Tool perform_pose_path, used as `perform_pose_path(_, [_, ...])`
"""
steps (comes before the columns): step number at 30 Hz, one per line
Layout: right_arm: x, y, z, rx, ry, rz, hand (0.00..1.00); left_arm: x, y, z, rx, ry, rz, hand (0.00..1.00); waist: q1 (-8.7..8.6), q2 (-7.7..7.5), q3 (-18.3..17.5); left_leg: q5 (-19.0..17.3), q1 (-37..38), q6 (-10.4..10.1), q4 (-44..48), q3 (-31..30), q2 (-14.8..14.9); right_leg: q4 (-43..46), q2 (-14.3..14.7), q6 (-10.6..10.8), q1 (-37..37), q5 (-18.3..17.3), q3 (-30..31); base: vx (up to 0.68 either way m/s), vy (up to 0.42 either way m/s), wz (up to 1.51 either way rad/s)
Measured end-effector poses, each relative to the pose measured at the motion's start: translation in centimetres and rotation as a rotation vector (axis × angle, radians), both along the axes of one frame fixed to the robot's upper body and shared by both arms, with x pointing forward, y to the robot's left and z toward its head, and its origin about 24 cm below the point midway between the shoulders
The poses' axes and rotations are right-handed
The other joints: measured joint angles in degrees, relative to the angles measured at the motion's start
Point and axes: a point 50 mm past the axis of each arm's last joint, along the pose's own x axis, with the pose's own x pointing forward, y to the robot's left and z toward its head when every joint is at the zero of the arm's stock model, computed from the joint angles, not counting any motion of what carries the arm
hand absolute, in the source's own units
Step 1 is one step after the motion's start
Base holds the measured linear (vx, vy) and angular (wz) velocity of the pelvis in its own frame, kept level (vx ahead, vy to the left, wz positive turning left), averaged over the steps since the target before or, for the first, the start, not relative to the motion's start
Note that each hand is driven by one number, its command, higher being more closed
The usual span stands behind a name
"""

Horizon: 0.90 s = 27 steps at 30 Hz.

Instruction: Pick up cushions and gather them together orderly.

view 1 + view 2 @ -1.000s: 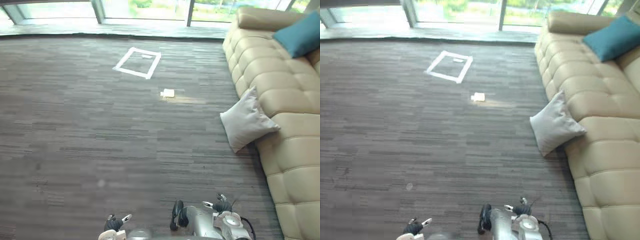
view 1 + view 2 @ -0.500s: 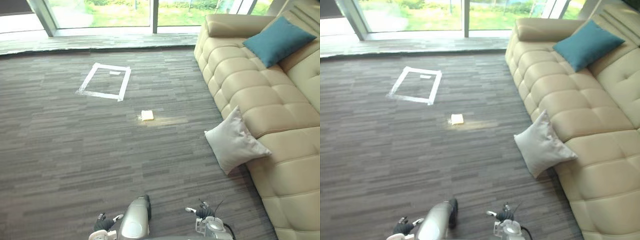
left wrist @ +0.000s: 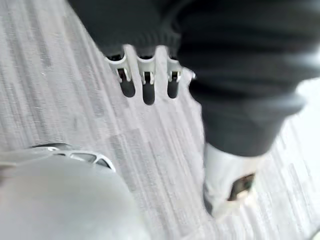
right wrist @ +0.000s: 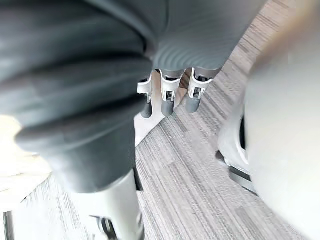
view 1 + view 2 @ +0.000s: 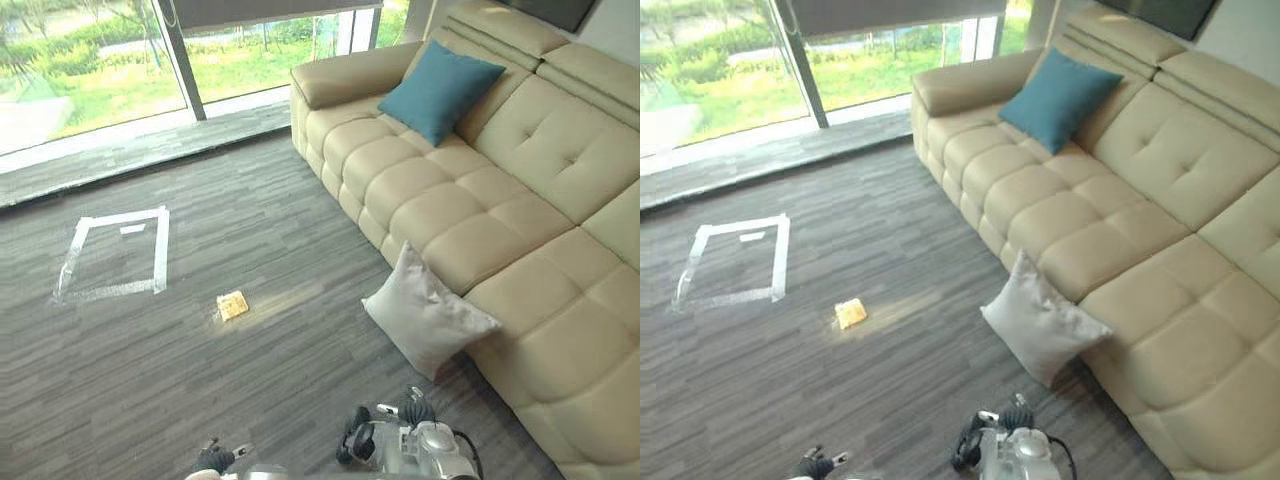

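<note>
Cushions: two in sight, well apart. The grey cushion (image 5: 427, 315) stands on edge on the carpet floor (image 5: 200, 390), one corner up, leaning against the front of the beige sofa (image 5: 560, 300). The teal cushion (image 5: 440, 90) sits on the sofa seat at the far end, propped against the backrest, near the armrest. Both read as plump, soft and light. Judged to sag and fold if lifted by a single corner; the woven covers should not slip much. Best hold, by my reckoning: the two side edges at mid-height, one hand each, or a deep pinch at the upper edge where the filling bunches. The left hand (image 3: 145, 75) and right hand (image 4: 167, 95) hang low over the carpet, fingers straight and a little apart, holding nothing. The grey cushion is the nearer one, ahead and to the right. A white tape square (image 5: 115, 255) is marked on the floor, and a small yellow thing (image 5: 233, 305) lies near it, possibly a pad, too small to tell.
</note>
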Motion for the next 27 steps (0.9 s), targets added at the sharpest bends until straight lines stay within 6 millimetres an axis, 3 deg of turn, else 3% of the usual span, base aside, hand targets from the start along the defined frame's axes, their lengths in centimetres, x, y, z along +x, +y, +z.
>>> perform_pose_path(1, [-0.1, 0.1, -0.1, 0.0, 0.007, -0.001, 0.0, 0.0, 0.0, 0.0, -0.006, -0.007, 0.016, 0.0, 0.25, 0.25, 0.3, 1.8, -4.7, 0.6, 11.7, -2.4, 2.8, -0.7, 2.2, -0.5, 2.8, -1.6, 1.2, 0.47, -0.103, -0.48])
perform_pose_path(3, [-0.3, 0.5, -0.2, 0.011, 0.021, -0.003, 0.0, 0.2, 0.4, 0.2, 0.006, -0.017, 0.019, 0.0, 0.5, -0.45, 0.6, -0.2, -7.8, 0.2, 15.8, -3.5, 3.4, -0.9, 2.8, -1.0, 5.5, -3.6, 2.9, 0.38, -0.062, -0.63])
perform_pose_path(4, [-0.7, 0.9, -0.4, 0.025, 0.037, -0.014, 0.0, 0.4, 0.9, 0.5, 0.022, -0.034, 0.02, 0.0, 0.89, -2.08, 0.9, -2.2, -11.4, 0.8, 13.7, -3.9, 1.9, -1.7, 2.8, -0.3, 7.9, -4.2, 5.8, 0.33, -0.054, -0.77])
perform_pose_path(5, [-0.8, 0.8, -0.5, 0.027, 0.043, -0.017, 0.0, 0.4, 0.9, 0.5, 0.023, -0.035, 0.021, 0.0, 1.17, -2.54, 0.9, -2.7, -12.1, 0.9, 12.1, -4.1, 1.4, -2.1, 2.8, -0.1, 8.1, -4.2, 6.7, 0.32, -0.03, -0.95])
perform_pose_path(7, [-1.0, 0.8, -0.6, 0.027, 0.053, -0.029, 0.0, 0.6, 0.7, 0.6, 0.024, -0.044, 0.022, 0.0, 2.3, -2.57, 1.0, -3.5, -16.3, 1.1, -0.2, -6.7, -1.9, -3.1, 2.7, 1.1, 9.9, -4.7, 12.3, 0.32, 0.096, -1.13])
perform_pose_path(8, [-1.0, 0.8, -0.6, 0.028, 0.051, -0.034, 0.0, 0.6, 0.7, 0.6, 0.025, -0.045, 0.024, 0.0, 2.39, -2.54, 1.0, -3.5, -17.0, 1.1, -2.1, -7.8, -2.7, -3.1, 2.6, 1.4, 10.2, -4.9, 13.3, 0.41, 0.189, -1.25])
perform_pose_path(10, [-1.0, 0.9, -0.6, 0.033, 0.052, -0.039, 0.0, 0.6, 0.6, 0.6, 0.022, -0.048, 0.035, 0.0, 3.09, -2.55, 1.0, -2.5, -18.8, 0.5, -10.1, -16.9, -7.2, -2.9, 2.2, 3.3, 11.7, -6.1, 18.2, 0.36, 0.268, -1.08])
perform_pose_path(11, [-1.0, 1.1, -0.6, 0.035, 0.053, -0.038, 0.0, 0.5, 0.6, 0.5, 0.02, -0.048, 0.045, 0.0, 3.13, -2.52, 0.9, 0.4, -18.8, -0.5, -12.8, -21.1, -8.7, -2.2, 1.9, 4.8, 11.8, -7.2, 20.9, 0.24, 0.223, -0.92])
perform_pose_path(12, [-1.1, 1.2, -0.6, 0.036, 0.055, -0.036, 0.0, 0.5, 0.6, 0.5, 0.019, -0.047, 0.048, 0.0, 3.31, -2.53, 0.9, 2.2, -18.4, -0.8, -13.1, -21.4, -9.1, -1.6, 1.9, 5.3, 11.7, -7.6, 22.1, 0.23, 0.266, -1.25])
perform_pose_path(13, [-1.6, 1.5, -0.8, 0.043, 0.071, -0.032, 0.0, 0.1, 0.8, 0.5, 0.027, -0.038, 0.053, 0.0, 3.67, -2.91, 0.2, 3.3, -16.9, 0.4, -12.7, -18.5, -9.1, -0.8, 1.6, 6.6, 11.5, -8.4, 26.2, 0.3, 0.349, -1.41])
perform_pose_path(14, [-1.8, 2.1, -0.9, 0.052, 0.078, -0.008, 0.0, -0.2, 1.1, 0.4, 0.034, -0.029, 0.059, 0.0, 3.74, -3.96, -0.7, 1.0, -16.2, 1.5, -12.1, -14.7, -8.8, -1.8, 1.0, 7.0, 11.4, -8.2, 29.1, 0.36, 0.41, -1.61])
perform_pose_path(15, [-2.0, 2.2, -1.0, 0.055, 0.085, -0.006, 0.0, -0.4, 1.3, 0.4, 0.037, -0.026, 0.061, 0.0, 3.84, -4.04, -0.9, 0.0, -15.2, 2.1, -12.1, -12.0, -8.4, -1.6, 0.4, 7.3, 11.5, -8.0, 30.2, 0.29, 0.324, -1.17])
perform_pose_path(16, [-2.1, 2.2, -1.1, 0.058, 0.088, -0.007, 0.0, -0.5, 1.3, 0.4, 0.038, -0.024, 0.061, 0.0, 3.93, -3.97, -1.0, -0.1, -14.9, 2.4, -12.2, -10.6, -8.1, -1.0, 0.1, 7.3, 11.5, -8.0, 30.2, 0.26, 0.281, -1.2])
perform_pose_path(19, [-2.2, 2.4, -1.1, 0.065, 0.087, -0.012, 0.0, -0.7, 1.5, 0.3, 0.046, -0.011, 0.07, 0.0, 4.21, -4.36, -1.3, -0.7, -8.6, 3.6, -15.5, -3.0, -7.7, 8.2, -4.0, 8.4, 8.3, -7.3, 22.3, 0.21, 0.229, -1.17])
perform_pose_path(22, [-2.1, 2.0, -1.0, 0.052, 0.078, -0.003, 0.0, -1.1, 1.4, 0.1, 0.043, 0.014, 0.066, 0.0, 3.48, -3.62, -1.5, -0.9, -1.1, 3.9, -21.0, 1.7, -6.3, 15.0, -9.9, 7.2, 7.7, -8.7, 6.3, 0.18, 0.121, -0.8])
perform_pose_path(26, [-1.9, 1.7, -0.9, 0.046, 0.067, -0.015, 0.0, -1.1, 1.4, -0.1, 0.045, 0.038, 0.01, 0.0, 2.55, -3.42, -1.5, -0.8, 1.2, 3.7, -24.0, 4.3, -4.6, 8.3, -9.1, 8.9, 5.1, -8.0, 3.8, 0.12, -0.057, -0.49])
perform_pose_path(27, [-1.7, 1.6, -0.8, 0.044, 0.065, -0.023, 0.0, -1.1, 1.5, -0.1, 0.044, 0.046, -0.013, 0.0, 2.42, -3.58, -1.6, -0.5, 1.9, 3.2, -24.7, 5.3, -5.0, 4.0, -8.9, 8.6, 3.6, -5.1, 3.9, 0.13, -0.148, -0.5])
